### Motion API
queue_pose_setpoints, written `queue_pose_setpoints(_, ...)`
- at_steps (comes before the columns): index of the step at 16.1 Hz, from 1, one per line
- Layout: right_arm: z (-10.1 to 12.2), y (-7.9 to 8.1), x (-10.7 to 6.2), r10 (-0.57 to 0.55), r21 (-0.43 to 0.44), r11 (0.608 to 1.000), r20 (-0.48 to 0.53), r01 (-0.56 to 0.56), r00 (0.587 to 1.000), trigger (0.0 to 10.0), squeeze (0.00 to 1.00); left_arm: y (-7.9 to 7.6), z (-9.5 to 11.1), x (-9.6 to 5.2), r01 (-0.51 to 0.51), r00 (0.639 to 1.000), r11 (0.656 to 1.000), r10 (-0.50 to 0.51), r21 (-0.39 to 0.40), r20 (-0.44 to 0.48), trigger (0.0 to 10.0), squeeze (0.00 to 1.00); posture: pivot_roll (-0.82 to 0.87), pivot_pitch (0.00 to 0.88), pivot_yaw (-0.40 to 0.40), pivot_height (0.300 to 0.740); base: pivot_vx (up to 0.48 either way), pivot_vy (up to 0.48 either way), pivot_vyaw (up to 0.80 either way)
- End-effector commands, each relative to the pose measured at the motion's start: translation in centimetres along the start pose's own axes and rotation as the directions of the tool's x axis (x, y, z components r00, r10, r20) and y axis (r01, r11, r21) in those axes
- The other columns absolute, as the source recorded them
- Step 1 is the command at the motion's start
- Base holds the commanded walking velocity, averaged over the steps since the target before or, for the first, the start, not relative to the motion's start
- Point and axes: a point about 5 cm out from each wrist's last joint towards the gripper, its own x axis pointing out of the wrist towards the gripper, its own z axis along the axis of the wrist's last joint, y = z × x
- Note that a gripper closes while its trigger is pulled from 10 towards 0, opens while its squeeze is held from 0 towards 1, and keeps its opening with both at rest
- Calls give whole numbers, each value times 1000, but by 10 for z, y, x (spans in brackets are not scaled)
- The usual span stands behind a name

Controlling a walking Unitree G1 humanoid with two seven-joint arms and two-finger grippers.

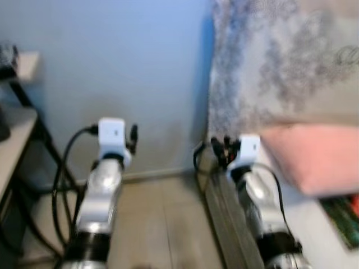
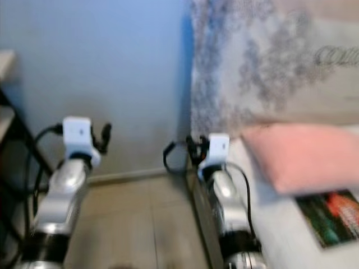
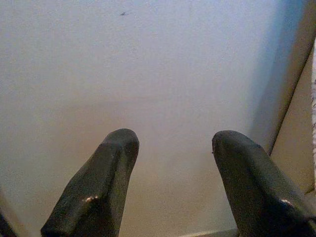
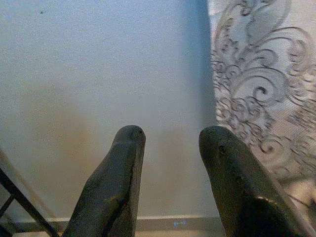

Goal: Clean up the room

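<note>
Both arms are raised in front of me toward a pale blue wall. My left gripper is open with nothing between its fingers, facing the bare wall. My right gripper is also open and empty, facing the wall beside the patterned grey-and-white fabric. In the eye views the left wrist stands over the floor and the right wrist over the bed's edge. A pink pillow lies on the bed, and a book with a green and red cover lies on the sheet.
A black-framed desk or shelf stands at the left. A tiled floor runs between it and the bed side. A skirting board lines the wall's foot. The large patterned fabric stands upright at the bed's head.
</note>
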Motion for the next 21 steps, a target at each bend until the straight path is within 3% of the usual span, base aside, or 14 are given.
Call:
queue_pose_setpoints(1,1,-7,-2,-9,-25,1000,-13,9,1000,10000,0,-11,1,-2,27,1000,1000,-27,-1,1,10000,0,47,0,-37,740,0,0,694)
queue_pose_setpoints(4,-2,-10,-3,-30,-10,1000,-27,30,999,10000,0,-9,-2,0,8,1000,999,-7,36,-21,10000,0,48,0,-38,740,0,0,652)
queue_pose_setpoints(6,-4,-12,-3,-47,-3,999,-34,47,998,10000,0,-10,-2,0,25,999,999,-25,19,-21,10000,0,48,0,-39,740,0,0,0)
queue_pose_setpoints(13,-2,-11,-4,-42,-22,999,-13,42,999,10000,0,-10,-1,1,80,997,995,-79,66,-14,10000,0,45,0,-31,740,454,0,0)
queue_pose_setpoints(21,-4,-11,-6,-38,-21,999,-22,37,999,10000,0,-10,0,0,70,998,996,-70,56,-7,10000,0,45,0,-31,740,456,0,0)
